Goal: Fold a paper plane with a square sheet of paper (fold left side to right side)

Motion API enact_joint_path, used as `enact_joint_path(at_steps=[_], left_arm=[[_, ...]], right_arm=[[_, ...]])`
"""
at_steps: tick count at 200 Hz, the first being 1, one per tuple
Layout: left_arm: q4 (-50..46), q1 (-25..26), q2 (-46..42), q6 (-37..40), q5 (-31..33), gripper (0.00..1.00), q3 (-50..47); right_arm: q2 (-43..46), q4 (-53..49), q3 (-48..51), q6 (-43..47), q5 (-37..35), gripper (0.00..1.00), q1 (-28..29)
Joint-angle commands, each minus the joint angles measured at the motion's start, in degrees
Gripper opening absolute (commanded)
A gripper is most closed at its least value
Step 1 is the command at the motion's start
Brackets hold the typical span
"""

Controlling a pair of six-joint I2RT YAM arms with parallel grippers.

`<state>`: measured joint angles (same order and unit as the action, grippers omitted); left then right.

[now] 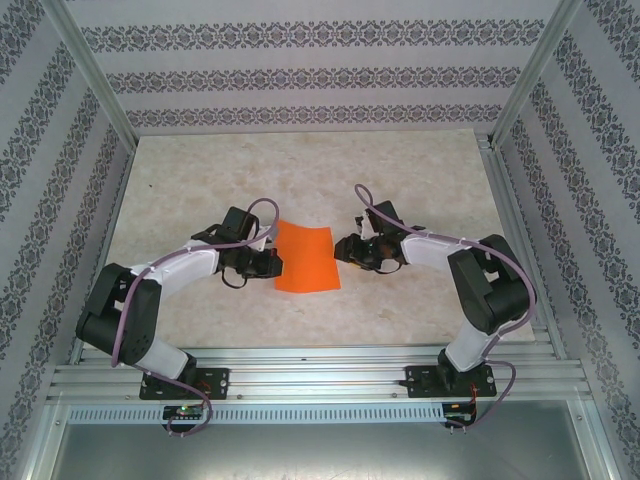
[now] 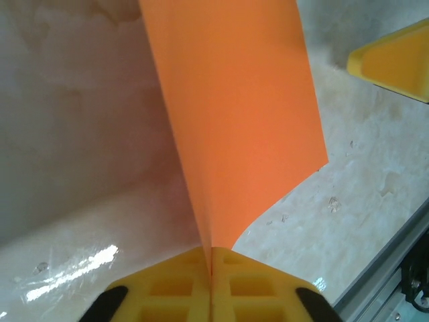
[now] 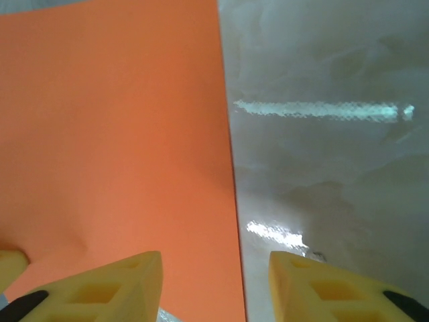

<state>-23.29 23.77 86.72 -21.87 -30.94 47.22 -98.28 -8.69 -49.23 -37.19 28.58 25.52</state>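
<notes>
**Top external view.** The square sheet of paper [image 1: 305, 258] lies near the middle of the table [image 1: 210, 165], between your two arms. Your left gripper [image 1: 268, 262] meets the sheet's left edge, and your right gripper [image 1: 345, 250] sits just beside its right edge. The sheet reads as a single open layer with its far edge slightly bowed. No crease shows.

**Left wrist view.** The left gripper [image 2: 211, 265] is closed, its yellow fingers [image 2: 167, 292] pressed together with an edge of the sheet [image 2: 234, 114] pinched between them. From that pinch the paper rises off the table [image 2: 74, 174] and curves away. Past the sheet's far side you see one yellow finger [image 2: 395, 60] of the right gripper.

**Right wrist view.** The right gripper [image 3: 216, 261] stands with its jaws apart and has hold of nothing. One finger [image 3: 127, 285] hangs over the sheet [image 3: 114, 134] and the other over bare table [image 3: 335, 168], so the sheet's right edge runs between them.

**Progress.** Judged from these views, you are at the very start: the left edge is gripped and raised, and nothing more. The first fold is not yet made. You have yet to carry that edge across to the right edge, line the two up and press the crease. Every later fold that shapes the paper plane also remains to be done.
</notes>
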Motion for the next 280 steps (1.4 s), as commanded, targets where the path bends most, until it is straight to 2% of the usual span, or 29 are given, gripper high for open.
enact_joint_path(at_steps=[1, 19, 35, 64, 88, 112, 142, 164, 222, 280], left_arm=[[1.0, 0.5, 0.6, 1.2, -0.6, 0.23, 2.1], [3.2, 0.5, 1.3, 0.4, -2.4, 0.36, 2.3], [5.4, 0.5, 1.6, -0.5, -4.0, 0.40, 2.4], [12.3, 0.4, 2.2, -3.8, -8.4, 0.53, 2.0], [16.2, 0.8, 3.2, -5.3, -10.2, 0.55, 2.2], [17.3, 1.6, 5.3, -5.3, -11.1, 0.57, 3.1], [17.3, 3.0, 7.9, -4.6, -11.8, 0.57, 4.2], [17.3, 3.6, 8.6, -4.0, -12.1, 0.58, 4.3], [17.9, 4.9, 9.9, -4.0, -12.5, 0.58, 4.2], [18.3, 5.4, 10.2, -4.4, -12.5, 0.58, 4.6]], right_arm=[[-2.2, 5.7, -1.1, -3.1, 0.8, 0.41, 0.8], [-3.5, 5.9, -1.2, -3.4, 1.2, 0.38, 1.3], [-4.2, 5.8, -1.1, -3.4, 1.0, 0.38, 1.4], [-4.1, 5.6, -1.0, -3.4, 0.8, 0.39, 1.3], [-3.2, 7.1, -0.7, -4.7, 1.2, 0.40, 0.5], [-2.1, 9.4, -0.2, -6.8, 3.1, 0.46, -0.8], [-1.5, 16.1, 1.0, -12.0, 8.1, 0.50, -3.4], [-1.9, 17.0, -0.5, -14.2, 10.5, 0.53, -3.9], [-8.1, 18.8, -7.3, -17.9, 17.2, 0.57, -2.0], [-12.7, 21.3, -9.7, -18.7, 18.3, 0.57, 1.5]])
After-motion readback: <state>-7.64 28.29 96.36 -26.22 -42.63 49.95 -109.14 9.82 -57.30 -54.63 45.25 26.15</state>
